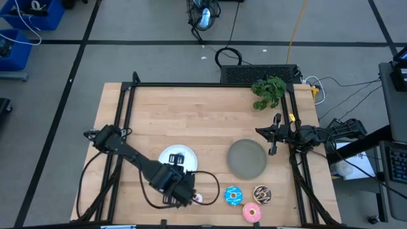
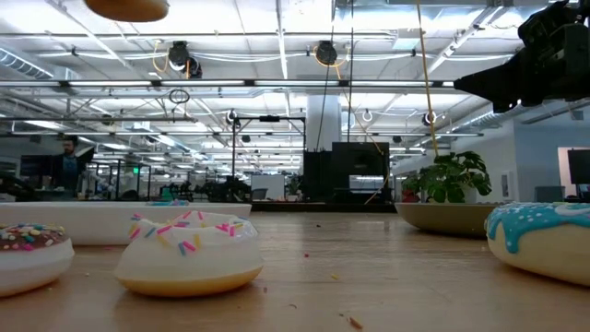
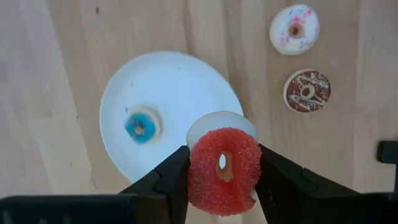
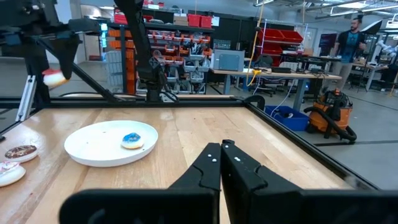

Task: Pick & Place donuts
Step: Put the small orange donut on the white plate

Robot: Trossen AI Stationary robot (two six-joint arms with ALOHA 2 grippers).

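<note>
My left gripper (image 1: pixel 191 196) hangs over the near left part of the table, beside the white plate (image 1: pixel 170 166), shut on a tiny red donut (image 3: pixel 224 171). A tiny blue donut (image 3: pixel 142 126) lies flat on the white plate (image 3: pixel 168 87). Three larger donuts lie flat on the wood near the front edge: blue (image 1: pixel 233 195), chocolate-brown (image 1: pixel 261 194) and pink (image 1: pixel 252 212). The grey plate (image 1: pixel 247 159) sits right of centre. My right gripper (image 4: pixel 221 146) waits shut at the table's right edge (image 1: pixel 275 135), touching nothing. My left gripper pinches the red donut by two opposite sides of its outer rim (image 3: pixel 194 168) between its two fingers (image 3: pixel 171 177). The fingers come from above, pointing down. The donut is lifted clear over the white plate's edge, held roughly flat with its hole facing the wrist camera.
A green plant (image 1: pixel 268 92) sits at the far right corner. Black frame rails (image 1: pixel 191 84) run along the table's far, left and right sides. Bare wood lies between the plates and the far rail.
</note>
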